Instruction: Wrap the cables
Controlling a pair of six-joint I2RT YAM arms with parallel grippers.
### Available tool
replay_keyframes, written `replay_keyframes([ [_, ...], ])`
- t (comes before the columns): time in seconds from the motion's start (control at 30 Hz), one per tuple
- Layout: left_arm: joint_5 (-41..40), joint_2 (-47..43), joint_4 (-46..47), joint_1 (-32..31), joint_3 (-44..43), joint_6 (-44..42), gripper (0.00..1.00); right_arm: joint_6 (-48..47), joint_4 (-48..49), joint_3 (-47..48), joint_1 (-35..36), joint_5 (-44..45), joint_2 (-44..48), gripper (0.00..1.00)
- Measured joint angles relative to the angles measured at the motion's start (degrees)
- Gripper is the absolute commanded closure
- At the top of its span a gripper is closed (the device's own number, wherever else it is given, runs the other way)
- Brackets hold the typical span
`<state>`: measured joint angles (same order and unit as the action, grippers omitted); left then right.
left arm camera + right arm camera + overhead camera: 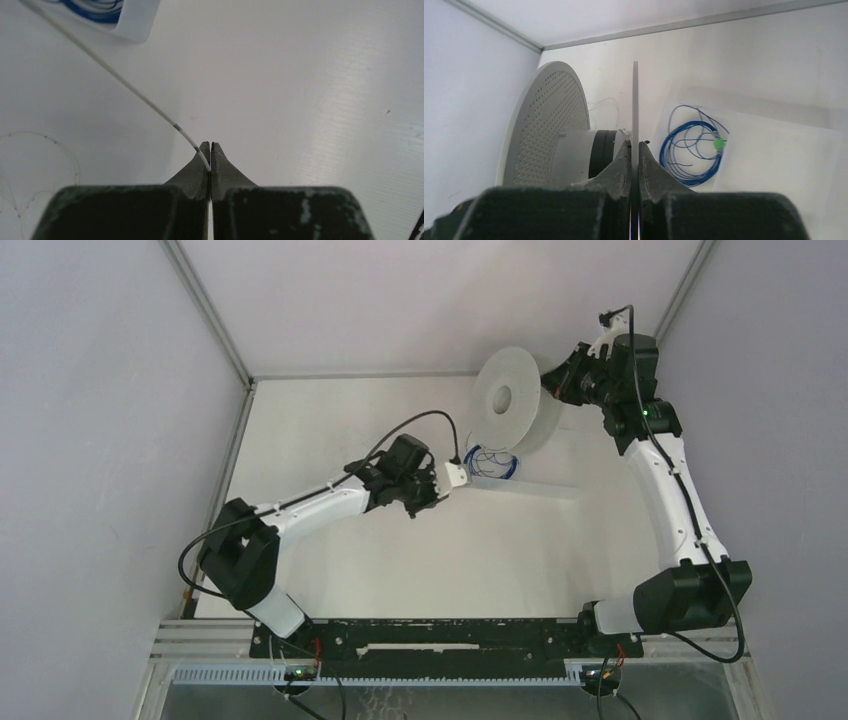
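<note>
The left gripper is closed on a thin white cable, which runs taut up past a white plastic box holding blue wire. A hair-thin grey strand lies in loose loops on the table beside it. The right gripper is clamped on the thin near rim of a white spool.

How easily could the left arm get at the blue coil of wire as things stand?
Probably yes for reach, no for grasping: the blue coil lies just beyond the left gripper with nothing between them, but that gripper is shut on a thin white cable, so it must let go first.
</note>
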<state>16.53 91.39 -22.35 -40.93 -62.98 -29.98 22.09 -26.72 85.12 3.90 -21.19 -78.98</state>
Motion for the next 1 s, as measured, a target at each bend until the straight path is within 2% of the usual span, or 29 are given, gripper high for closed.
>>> replay_keyframes([
  [0.17,-1.2,0.7,-3.3,-6.2,-4.4,-1.2,1.00,-0.9,-1.1,0.0,2.7,8.5,-1.5,1.00],
  [0.3,-0.8,1.3,-6.2,-8.7,-8.6,-1.4,1.00,-3.3,-1.2,0.0,7.0,16.3,-1.9,1.00],
  [0.63,3.3,1.2,-14.3,-8.9,-15.6,-0.1,1.00,-8.9,-0.2,0.0,18.2,29.3,-3.3,1.00],
  [1.0,6.9,-0.9,-21.8,-6.5,-24.5,0.1,1.00,-15.9,3.5,-3.1,23.9,34.7,-4.7,1.00],
])
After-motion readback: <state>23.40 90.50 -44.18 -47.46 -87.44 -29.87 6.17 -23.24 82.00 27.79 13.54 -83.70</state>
